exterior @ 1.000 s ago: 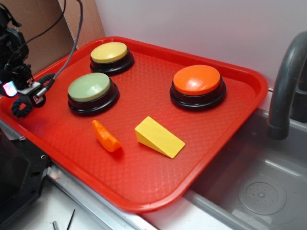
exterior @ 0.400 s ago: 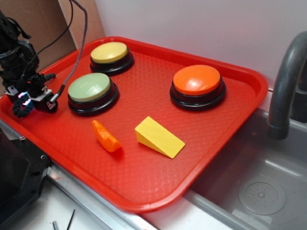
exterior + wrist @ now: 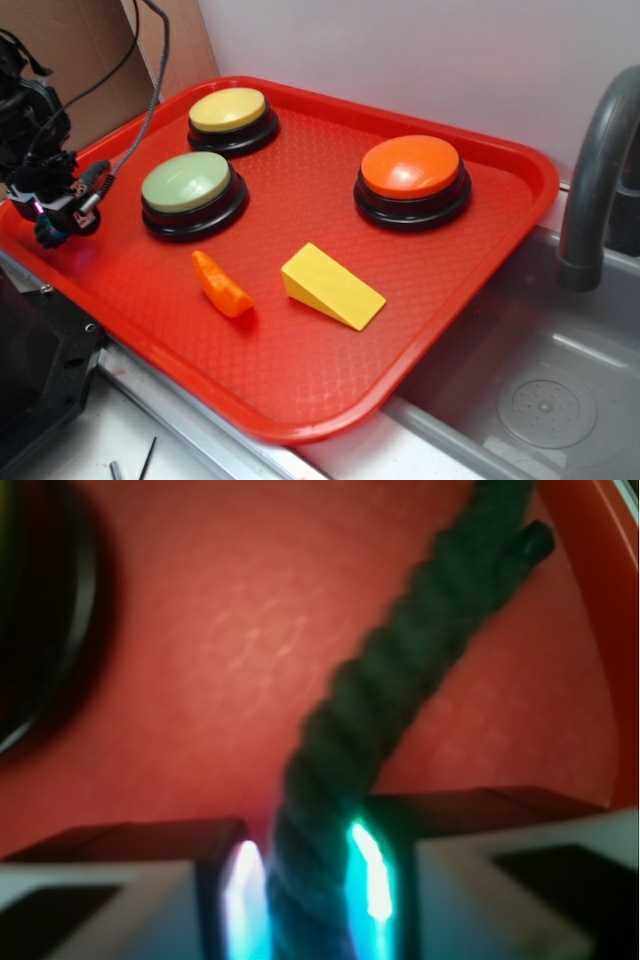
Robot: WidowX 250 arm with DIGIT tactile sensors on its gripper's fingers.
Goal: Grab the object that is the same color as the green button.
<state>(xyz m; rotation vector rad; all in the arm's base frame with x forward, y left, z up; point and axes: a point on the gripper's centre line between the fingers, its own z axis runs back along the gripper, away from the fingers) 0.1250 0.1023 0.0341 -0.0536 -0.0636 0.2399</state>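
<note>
While I watch remotely, the red tray point(image 3: 480, 250) carries three buttons; the green button point(image 3: 187, 183) sits left of centre. At the tray's left edge the gripper point(image 3: 50, 215) has its fingers point(image 3: 225, 880) clenched on the rope point(image 3: 400, 680), which runs out over the tray.

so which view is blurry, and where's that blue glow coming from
The wrist view is soft throughout: the dark rope and the red tray under it are blurred, and a cyan glow lights the inner faces of the fingers on either side of the rope. The exterior view is sharp and evenly lit, with soft shadows under the orange wedge and yellow wedge.
</note>
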